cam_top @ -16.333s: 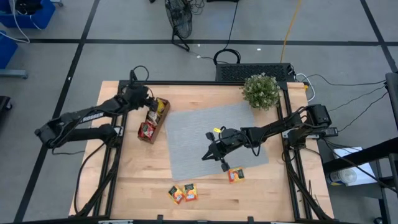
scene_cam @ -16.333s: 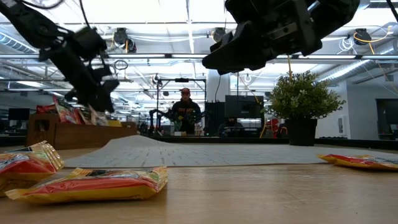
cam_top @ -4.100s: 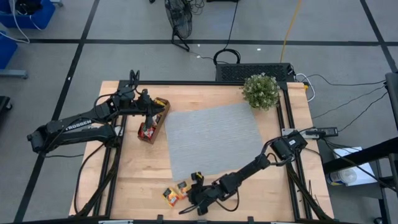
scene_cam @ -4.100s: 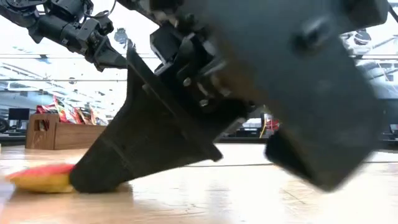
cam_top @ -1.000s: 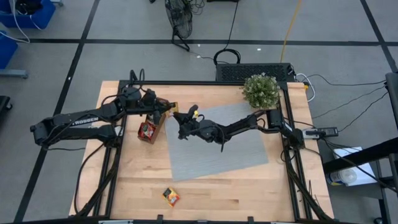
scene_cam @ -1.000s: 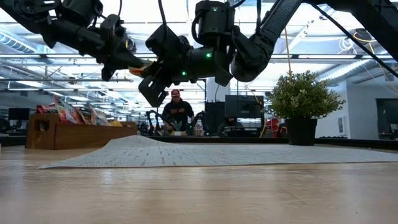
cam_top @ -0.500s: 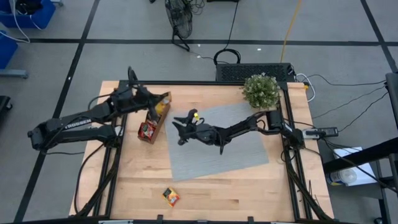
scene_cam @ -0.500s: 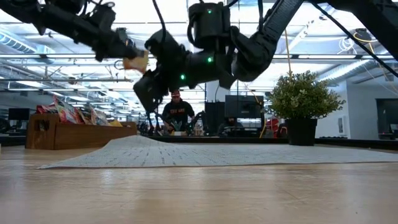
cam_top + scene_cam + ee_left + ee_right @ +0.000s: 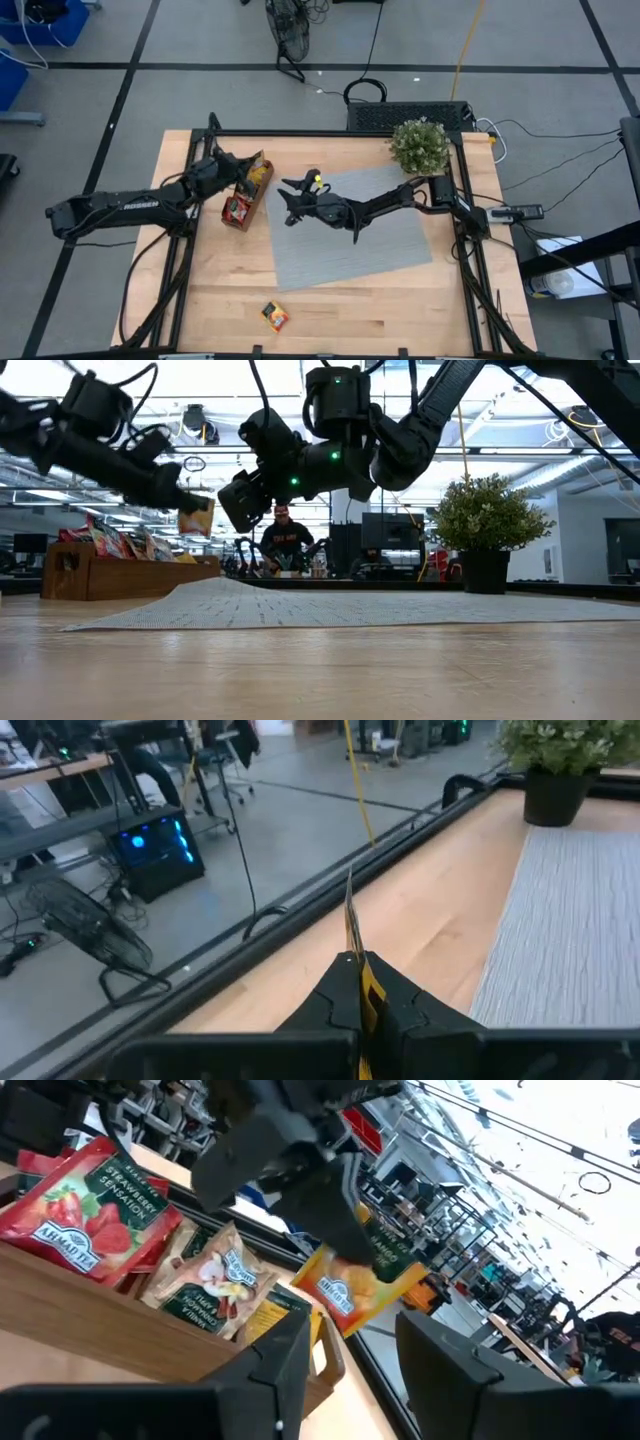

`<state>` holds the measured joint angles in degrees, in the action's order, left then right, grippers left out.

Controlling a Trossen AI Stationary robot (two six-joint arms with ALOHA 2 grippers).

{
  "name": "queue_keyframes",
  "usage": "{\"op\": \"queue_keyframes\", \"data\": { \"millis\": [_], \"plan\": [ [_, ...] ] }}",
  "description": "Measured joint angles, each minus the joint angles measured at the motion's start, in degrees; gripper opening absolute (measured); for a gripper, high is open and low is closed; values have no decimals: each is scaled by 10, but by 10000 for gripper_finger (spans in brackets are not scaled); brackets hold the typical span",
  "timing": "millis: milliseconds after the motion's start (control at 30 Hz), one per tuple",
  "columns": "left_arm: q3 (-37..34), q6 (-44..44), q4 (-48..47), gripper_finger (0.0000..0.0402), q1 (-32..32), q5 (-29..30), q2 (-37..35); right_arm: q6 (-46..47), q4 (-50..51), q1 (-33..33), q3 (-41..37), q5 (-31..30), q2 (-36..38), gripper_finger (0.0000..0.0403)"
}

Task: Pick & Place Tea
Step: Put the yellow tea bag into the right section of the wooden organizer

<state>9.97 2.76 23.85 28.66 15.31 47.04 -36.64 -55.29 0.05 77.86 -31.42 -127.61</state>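
Note:
My left gripper (image 9: 247, 166) hangs above the far end of the brown wooden tray (image 9: 243, 200) and is shut on an orange tea sachet (image 9: 198, 517). The tray holds several more sachets (image 9: 90, 1200), standing on edge in its compartments. My right gripper (image 9: 285, 205) is open and holds nothing. It hangs over the left part of the grey mat (image 9: 350, 225), its fingers pointing toward the tray and the held sachet (image 9: 365, 1280). Another tea sachet (image 9: 273, 316) lies flat on the table near the front edge. My left gripper pinches the orange sachet between its two fingers, which lie on the sachet's flat faces (image 9: 350, 935). The fingers slant down from the table's left side. The sachet sticks out beyond the fingertips, seen edge-on in the wrist view, and is lifted clear above the tray.
A potted plant (image 9: 418, 146) stands at the far right corner of the mat. Bare wood runs along the table's near side around the lone sachet. A person (image 9: 283, 540) is in the room behind the table.
The two grippers met over the mat's left edge, both at the orange sachet. My right gripper has opened and let go of it. My left gripper, shut on the sachet, has carried it toward the table's left edge and down, over the tray.

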Motion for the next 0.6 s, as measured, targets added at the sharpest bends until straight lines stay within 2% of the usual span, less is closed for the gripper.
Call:
{"op": "queue_keyframes", "data": {
  "millis": [67, 200, 600],
  "plan": [
    [-26, 0, 36, 1, 6, 0, 2, 0, 1, 0, 0, 0, 0, 135],
    [-55, -20, 37, 1, 21, 2, 2, 0, 1, 1, 0, 0, 0, 134],
    [-68, -55, 39, 0, 50, -28, 7, 0, -23, 0, 0, 2, 0, 131]
  ]
}}
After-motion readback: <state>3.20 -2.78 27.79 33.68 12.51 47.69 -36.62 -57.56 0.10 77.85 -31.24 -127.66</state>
